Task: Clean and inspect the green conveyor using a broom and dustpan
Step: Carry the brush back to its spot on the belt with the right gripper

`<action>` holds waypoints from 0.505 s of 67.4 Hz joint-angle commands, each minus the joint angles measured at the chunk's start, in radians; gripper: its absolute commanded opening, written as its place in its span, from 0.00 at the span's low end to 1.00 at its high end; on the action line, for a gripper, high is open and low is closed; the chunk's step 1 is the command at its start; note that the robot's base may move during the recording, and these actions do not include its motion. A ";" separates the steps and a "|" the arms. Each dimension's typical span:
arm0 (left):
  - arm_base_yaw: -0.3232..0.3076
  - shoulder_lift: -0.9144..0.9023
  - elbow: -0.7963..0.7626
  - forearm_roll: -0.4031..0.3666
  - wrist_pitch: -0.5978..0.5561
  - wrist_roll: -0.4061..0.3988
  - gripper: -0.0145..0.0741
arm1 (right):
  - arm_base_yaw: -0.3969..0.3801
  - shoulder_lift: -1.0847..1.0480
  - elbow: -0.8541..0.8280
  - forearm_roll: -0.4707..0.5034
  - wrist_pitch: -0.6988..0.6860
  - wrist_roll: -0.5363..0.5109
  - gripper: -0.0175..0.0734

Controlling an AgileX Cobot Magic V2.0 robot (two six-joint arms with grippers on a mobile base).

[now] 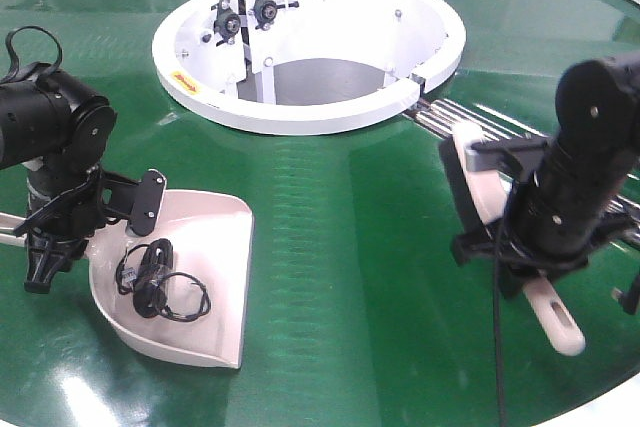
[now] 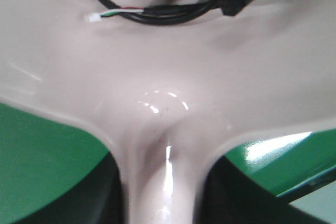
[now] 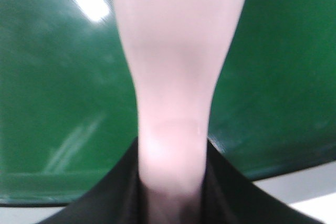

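The green conveyor [image 1: 350,247] fills the view. The beige dustpan [image 1: 200,247] lies on it at the left and holds a tangle of black cable [image 1: 155,282]. My left gripper [image 1: 48,242] is shut on the dustpan's handle; in the left wrist view the gripper [image 2: 163,203] has that handle [image 2: 163,171] between the jaws, and the cable [image 2: 157,11] lies in the scoop. My right gripper [image 1: 525,265] is shut on the broom [image 1: 570,337], whose head reaches toward the rails. In the right wrist view the gripper [image 3: 170,192] clamps the broom's beige body [image 3: 176,77].
The white hub ring [image 1: 300,112] stands at the back centre, open in the middle. Silver rails [image 1: 450,117] run out from it toward the right, just behind the broom's head. The conveyor's white outer rim [image 1: 610,402] shows at the front right.
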 commanded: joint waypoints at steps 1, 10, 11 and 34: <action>-0.007 -0.047 -0.028 0.015 0.049 0.006 0.16 | -0.012 -0.043 0.013 -0.009 0.016 -0.024 0.19; -0.007 -0.047 -0.028 0.015 0.049 0.006 0.16 | -0.012 -0.043 0.045 -0.016 0.001 -0.038 0.19; -0.007 -0.047 -0.028 0.015 0.049 0.006 0.16 | -0.012 -0.043 0.049 -0.016 0.001 -0.039 0.19; -0.007 -0.047 -0.028 0.015 0.049 0.006 0.16 | -0.012 -0.007 0.054 -0.052 0.035 -0.055 0.19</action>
